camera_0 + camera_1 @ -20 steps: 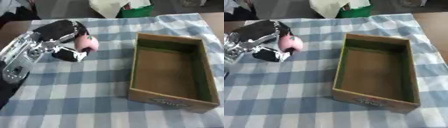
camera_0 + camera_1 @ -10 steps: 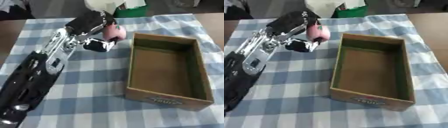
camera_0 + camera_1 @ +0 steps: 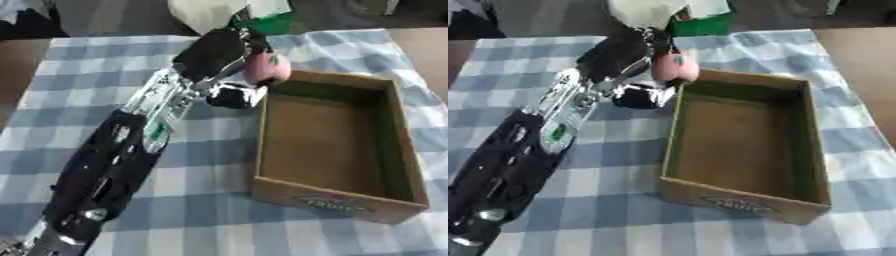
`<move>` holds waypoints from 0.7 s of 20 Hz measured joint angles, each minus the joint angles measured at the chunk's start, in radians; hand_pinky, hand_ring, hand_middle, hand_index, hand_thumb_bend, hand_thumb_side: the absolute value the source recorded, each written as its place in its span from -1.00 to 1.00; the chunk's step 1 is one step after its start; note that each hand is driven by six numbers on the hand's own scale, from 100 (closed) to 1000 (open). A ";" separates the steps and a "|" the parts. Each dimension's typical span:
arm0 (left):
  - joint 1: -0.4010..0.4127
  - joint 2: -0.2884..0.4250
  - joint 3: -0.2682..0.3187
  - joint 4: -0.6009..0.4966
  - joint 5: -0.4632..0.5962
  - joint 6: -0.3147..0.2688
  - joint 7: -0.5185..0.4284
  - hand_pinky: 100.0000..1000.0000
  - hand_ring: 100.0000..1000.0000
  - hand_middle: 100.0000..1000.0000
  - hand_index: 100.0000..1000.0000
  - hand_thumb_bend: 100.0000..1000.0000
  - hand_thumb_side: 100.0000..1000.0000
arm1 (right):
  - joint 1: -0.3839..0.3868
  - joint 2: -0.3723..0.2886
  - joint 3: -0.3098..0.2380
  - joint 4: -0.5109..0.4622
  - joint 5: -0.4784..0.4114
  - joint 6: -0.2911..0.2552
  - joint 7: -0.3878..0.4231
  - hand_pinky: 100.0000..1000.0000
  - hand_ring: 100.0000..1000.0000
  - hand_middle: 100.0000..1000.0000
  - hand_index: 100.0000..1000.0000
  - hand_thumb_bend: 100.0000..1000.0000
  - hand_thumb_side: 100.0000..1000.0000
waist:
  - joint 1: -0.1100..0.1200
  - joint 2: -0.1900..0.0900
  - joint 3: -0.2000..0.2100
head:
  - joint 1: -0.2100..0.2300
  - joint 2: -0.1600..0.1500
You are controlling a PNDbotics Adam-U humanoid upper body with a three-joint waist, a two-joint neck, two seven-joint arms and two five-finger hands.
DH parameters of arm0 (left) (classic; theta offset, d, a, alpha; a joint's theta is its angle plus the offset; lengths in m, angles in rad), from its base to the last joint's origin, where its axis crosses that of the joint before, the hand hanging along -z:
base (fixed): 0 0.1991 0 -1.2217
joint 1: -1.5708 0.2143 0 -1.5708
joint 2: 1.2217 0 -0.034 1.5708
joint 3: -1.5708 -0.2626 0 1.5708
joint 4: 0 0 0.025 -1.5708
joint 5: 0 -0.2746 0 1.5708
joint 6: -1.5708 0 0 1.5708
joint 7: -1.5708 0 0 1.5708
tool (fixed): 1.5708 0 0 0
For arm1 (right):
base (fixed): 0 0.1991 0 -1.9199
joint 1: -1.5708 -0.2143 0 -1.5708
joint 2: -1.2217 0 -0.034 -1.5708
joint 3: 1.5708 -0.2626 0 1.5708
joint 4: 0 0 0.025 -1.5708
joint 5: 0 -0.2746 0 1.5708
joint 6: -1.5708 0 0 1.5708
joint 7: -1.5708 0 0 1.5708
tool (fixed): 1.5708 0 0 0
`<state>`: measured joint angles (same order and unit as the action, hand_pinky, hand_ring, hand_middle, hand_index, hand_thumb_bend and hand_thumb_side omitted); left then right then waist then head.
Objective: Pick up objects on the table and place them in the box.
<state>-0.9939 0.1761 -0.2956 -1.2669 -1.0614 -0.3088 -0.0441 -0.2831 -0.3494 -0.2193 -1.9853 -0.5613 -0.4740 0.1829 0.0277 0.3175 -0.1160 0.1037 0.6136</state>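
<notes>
A blue-and-white checked tablecloth (image 3: 201, 200) is covering most of the frame. A brown table surface (image 3: 22, 65) is showing at the upper left and upper right edges. Beyond the far edge, at upper centre, a white bag-like item (image 3: 203, 12) and a green container (image 3: 706, 22) are sitting. The background above is appearing dark.

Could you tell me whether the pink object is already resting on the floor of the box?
No, the left hand holds the pink object up at the box's far left corner, and nothing lies inside the box.

Pink object (image 3: 267, 68); brown box (image 3: 335, 145); blue-white checked tablecloth (image 3: 201, 200); black hand (image 3: 214, 55).
</notes>
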 measured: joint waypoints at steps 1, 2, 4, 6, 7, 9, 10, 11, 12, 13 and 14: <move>-0.001 -0.009 0.003 0.010 -0.006 -0.006 0.008 -0.62 -0.20 -0.05 0.26 -1.00 -0.43 | -0.006 0.000 0.004 0.000 -0.007 0.003 0.006 0.64 0.62 0.21 0.81 -1.00 1.00 | 0.000 0.003 -0.004 | 0.002 -0.001; -0.001 -0.018 0.005 0.021 -0.012 -0.013 0.015 -0.62 -0.20 -0.06 0.26 -1.00 -0.43 | -0.014 0.000 0.008 0.000 -0.014 0.007 0.012 0.64 0.62 0.21 0.81 -1.00 1.00 | 0.000 0.006 -0.008 | 0.006 -0.003; -0.001 -0.035 0.009 0.040 -0.020 -0.027 0.027 -0.62 -0.20 -0.06 0.27 -1.00 -0.43 | -0.030 0.000 0.017 0.000 -0.030 0.014 0.025 0.64 0.62 0.21 0.81 -1.00 1.00 | -0.002 0.010 -0.018 | 0.011 -0.009; -0.001 -0.046 0.011 0.058 -0.031 -0.042 0.032 -0.62 -0.20 -0.05 0.27 -1.00 -0.42 | -0.044 0.000 0.026 0.000 -0.047 0.022 0.038 0.64 0.62 0.21 0.81 -1.00 1.00 | -0.005 0.012 -0.028 | 0.017 -0.010; 0.000 -0.053 0.013 0.067 -0.036 -0.048 0.032 -0.61 -0.20 -0.05 0.27 -1.00 -0.42 | -0.052 0.000 0.031 0.000 -0.056 0.026 0.045 0.64 0.62 0.21 0.81 -1.00 1.00 | -0.005 0.014 -0.033 | 0.019 -0.013; 0.001 -0.067 0.018 0.087 -0.045 -0.059 0.031 -0.61 -0.20 -0.05 0.27 -1.00 -0.42 | -0.066 0.000 0.041 0.000 -0.071 0.035 0.056 0.64 0.63 0.21 0.82 -1.00 1.00 | -0.005 0.019 -0.039 | 0.026 -0.017; 0.001 -0.075 0.022 0.094 -0.050 -0.063 0.032 -0.61 -0.20 -0.05 0.27 -1.00 -0.42 | -0.071 0.000 0.043 0.000 -0.076 0.040 0.061 0.64 0.63 0.21 0.82 -1.00 1.00 | -0.005 0.019 -0.041 | 0.028 -0.017; 0.001 -0.081 0.025 0.099 -0.055 -0.066 0.033 -0.61 -0.20 -0.05 0.27 -1.00 -0.42 | -0.074 0.000 0.045 0.000 -0.081 0.044 0.065 0.64 0.63 0.21 0.82 -1.00 1.00 | -0.005 0.019 -0.042 | 0.030 -0.017; 0.001 -0.085 0.028 0.102 -0.060 -0.069 0.035 -0.61 -0.19 -0.05 0.27 -1.00 -0.42 | -0.077 0.000 0.046 0.000 -0.084 0.048 0.069 0.64 0.63 0.21 0.82 -1.00 1.00 | -0.005 0.020 -0.044 | 0.033 -0.018; 0.001 -0.089 0.034 0.103 -0.067 -0.072 0.038 -0.61 -0.19 -0.05 0.27 -1.00 -0.42 | -0.081 0.000 0.048 0.000 -0.089 0.051 0.072 0.64 0.63 0.21 0.82 -1.00 1.00 | -0.006 0.022 -0.050 | 0.037 -0.020; 0.000 -0.094 0.039 0.105 -0.077 -0.077 0.043 -0.61 -0.18 -0.06 0.27 -1.00 -0.43 | -0.085 0.001 0.048 0.000 -0.093 0.053 0.074 0.65 0.63 0.21 0.82 -1.00 1.00 | -0.006 0.025 -0.060 | 0.041 -0.022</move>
<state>-0.9937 0.0820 -0.2570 -1.1619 -1.1386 -0.3853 -0.0009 -0.3678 -0.3488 -0.1716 -1.9853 -0.6543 -0.4211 0.2571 0.0221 0.3427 -0.1755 0.1448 0.5914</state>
